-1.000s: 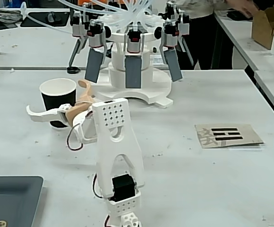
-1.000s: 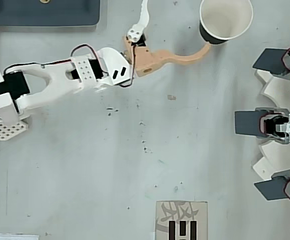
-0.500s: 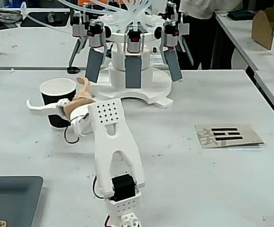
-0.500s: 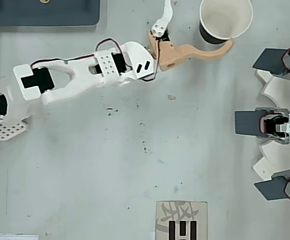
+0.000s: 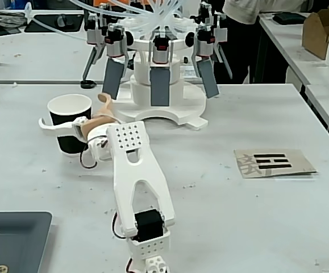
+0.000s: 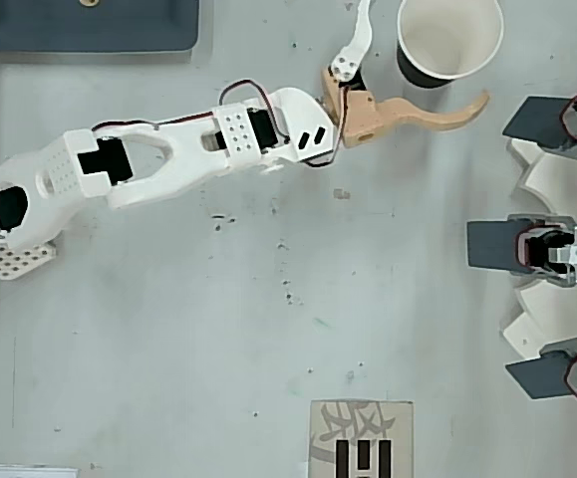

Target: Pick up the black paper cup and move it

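- The gripper (image 6: 423, 50) is advancing over the last second, its 2 fingers spread wide and now straddling the black paper cup (image 6: 448, 42).
- The cup is standing upright between them, ungrasped; closing looks like the next step.

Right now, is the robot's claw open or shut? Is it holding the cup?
Gripper: open wide, one finger on each side of the black paper cup, holding nothing yet.

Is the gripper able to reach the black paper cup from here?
Probably yes. The gripper is open, its fingers already on either side of the black paper cup, with nothing gripped between them.
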